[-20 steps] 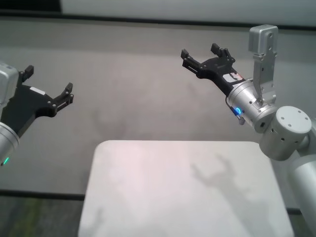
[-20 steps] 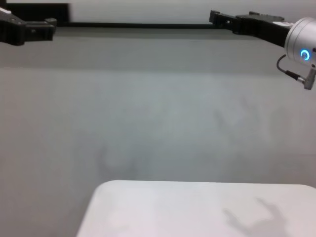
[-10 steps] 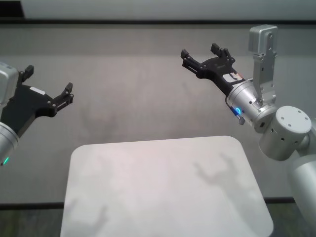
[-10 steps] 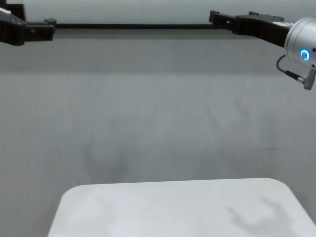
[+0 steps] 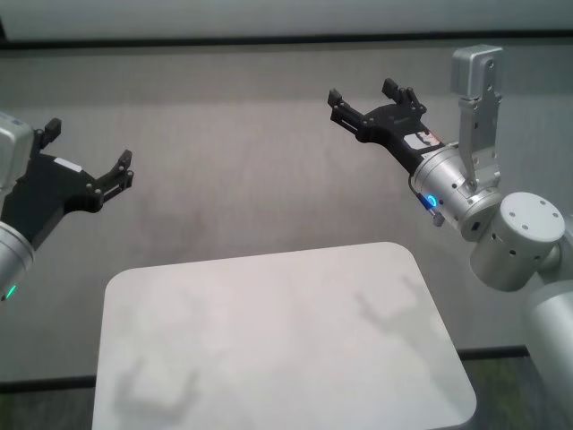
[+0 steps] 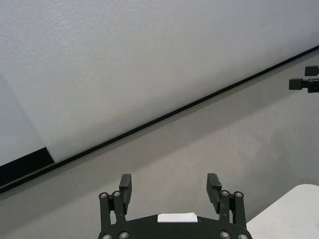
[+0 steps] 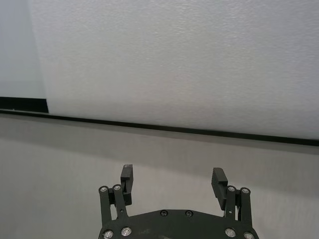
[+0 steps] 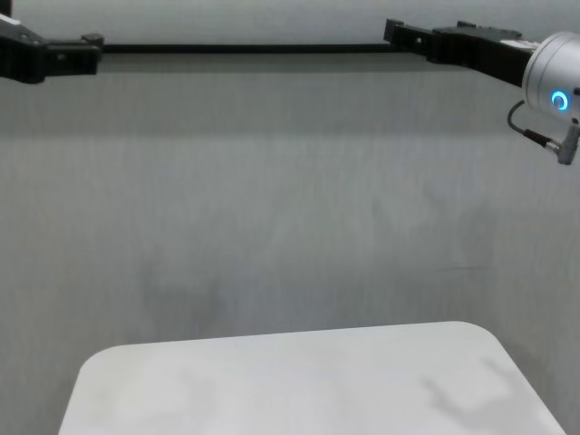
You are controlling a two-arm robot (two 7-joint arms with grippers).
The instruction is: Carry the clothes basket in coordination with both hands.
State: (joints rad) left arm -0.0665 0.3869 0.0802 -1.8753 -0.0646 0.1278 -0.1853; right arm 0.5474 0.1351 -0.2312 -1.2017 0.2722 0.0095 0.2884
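Note:
The clothes basket is out of view in every frame. My left gripper (image 5: 88, 148) is open and empty, held in the air at the left, above the floor and left of the white table (image 5: 269, 340). My right gripper (image 5: 364, 94) is open and empty, held up at the right, beyond the table's far edge. The left wrist view shows the open left gripper (image 6: 170, 185) facing a white wall, with the right gripper's tip (image 6: 305, 83) far off. The right wrist view shows the open right gripper (image 7: 173, 178) facing the same wall.
The white rounded table (image 8: 308, 381) stands right in front of me on grey carpet (image 5: 233, 161). A white wall with a black baseboard (image 8: 245, 47) runs across the back. The right arm's white elbow (image 5: 524, 237) is at the right edge.
The white table has shifted to the left in the head and chest views and its right corner now shows. Both grippers hold the same open pose.

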